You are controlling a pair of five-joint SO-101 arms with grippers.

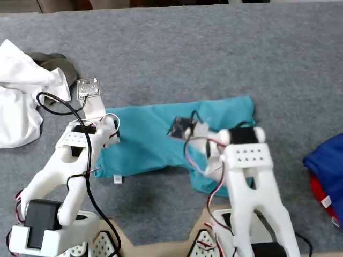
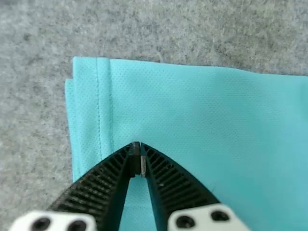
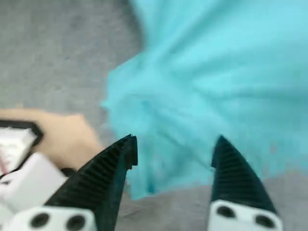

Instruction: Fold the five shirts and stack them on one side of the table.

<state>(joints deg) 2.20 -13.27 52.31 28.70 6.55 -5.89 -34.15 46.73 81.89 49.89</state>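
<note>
One teal shirt [image 1: 155, 142] lies spread across the middle of the grey table [image 1: 214, 48], already doubled into a long band, and both arms stand over it. The left pincer [image 2: 137, 156] is clenched, its tips meeting on the cloth just inside the hemmed end of the shirt; whether it nips a fold of cloth there, I cannot tell. The right pincer [image 3: 175, 144] is released, jaws wide apart, and hangs above the near edge of the shirt, where the cloth meets the table.

The step in hand looks like the fold of this one shirt, with the stack not yet begun. A white shirt [image 1: 19, 107] and an olive shirt [image 1: 56, 61] lie heaped at one end of the table, and a blue shirt [image 1: 327, 160] over a red shirt [image 1: 328, 206] at the other, all well apart from the teal one.

The next move likely calls for the right pincer to come down on the near edge, close on it, and carry it across with the left holding the hemmed end steady.
</note>
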